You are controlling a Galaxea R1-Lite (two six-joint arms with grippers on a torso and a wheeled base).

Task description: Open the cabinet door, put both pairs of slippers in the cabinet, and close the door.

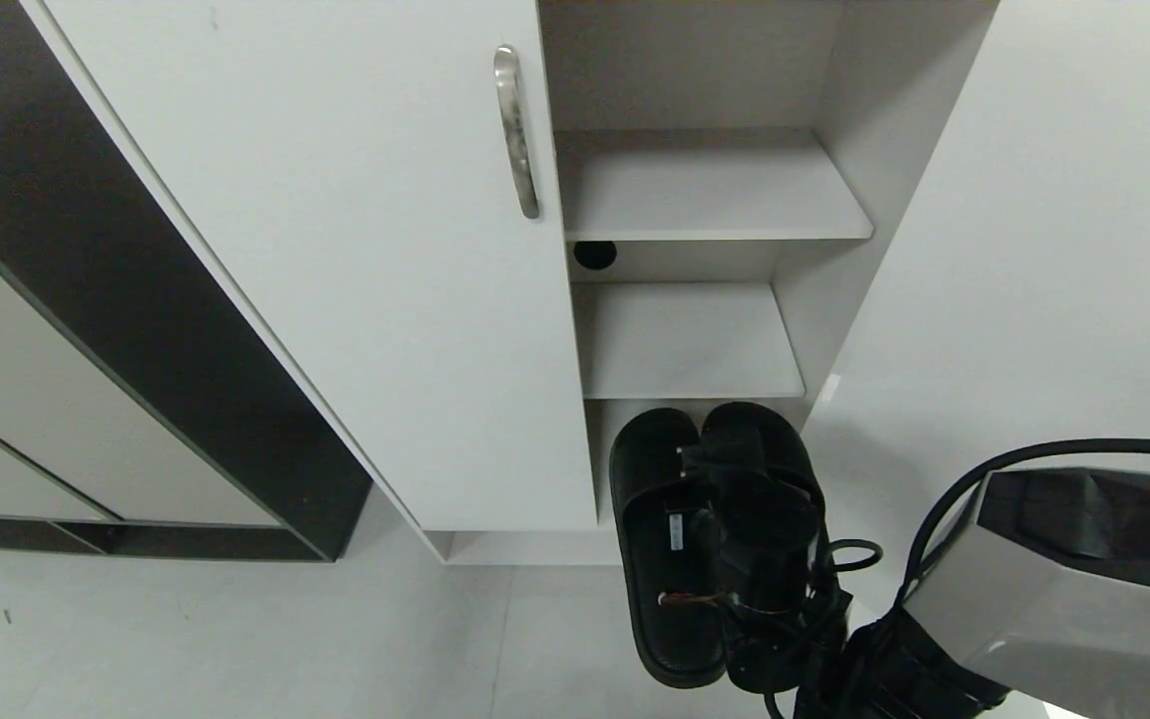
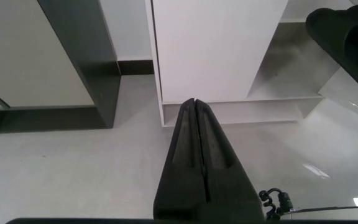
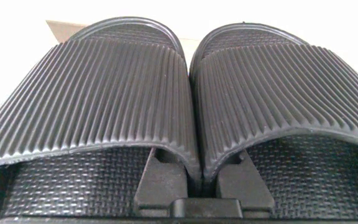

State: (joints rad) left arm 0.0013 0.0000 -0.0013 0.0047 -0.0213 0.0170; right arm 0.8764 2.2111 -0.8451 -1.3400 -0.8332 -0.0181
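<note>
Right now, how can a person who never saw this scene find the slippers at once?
Find the white cabinet with its right half open, showing white shelves. Before its lowest opening, the right tool holds the slippers side by side, toes toward the cabinet. They are the only black, ribbed things against all that white.

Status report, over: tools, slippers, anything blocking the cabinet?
Left tool shut, empty. Right tool shut on black slipper pair, toes at the open cabinet, lowest bay. Nothing seen in the way.
</note>
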